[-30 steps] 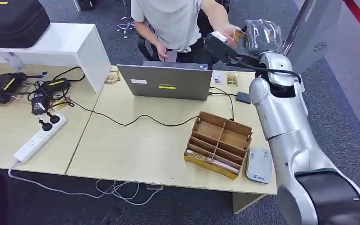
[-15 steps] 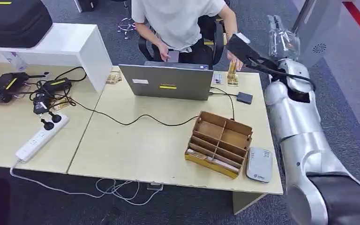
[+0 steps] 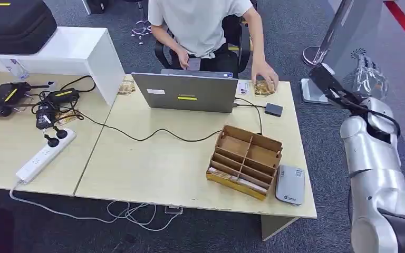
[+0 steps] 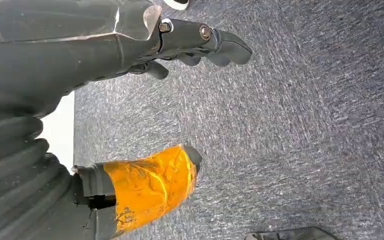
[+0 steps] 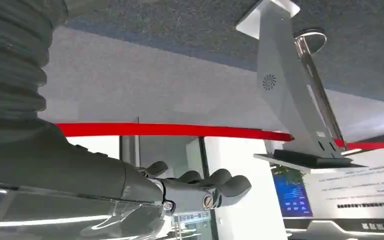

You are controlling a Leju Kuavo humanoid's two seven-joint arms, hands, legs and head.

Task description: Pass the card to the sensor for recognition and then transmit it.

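A grey card sensor [image 3: 290, 185] lies near the table's front right corner, beside a wooden divided box [image 3: 247, 161] with cards in its front slots. A person [image 3: 200, 26] sits behind the laptop, one hand [image 3: 265, 80] resting on a small pile of cards [image 3: 262, 89] at the table's far edge. My right hand [image 3: 369, 79], wrapped in clear plastic, is raised off to the right of the table and holds nothing; its fingers [image 5: 215, 187] stretch out bare. My left hand [image 4: 130, 40] hangs over grey carpet with its fingers spread from the orange-taped thumb [image 4: 150, 185], holding nothing.
A grey laptop [image 3: 190, 92] stands open at the table's far middle, its cable running to a black adapter [image 3: 274, 109]. A power strip [image 3: 45, 153], chargers and a white shelf [image 3: 68, 50] occupy the left. A grey stand [image 3: 348, 37] rises behind my right arm.
My right arm has swung from the person's hand at the table's far edge out to the right. The person took the card and lowered that hand onto the card pile.
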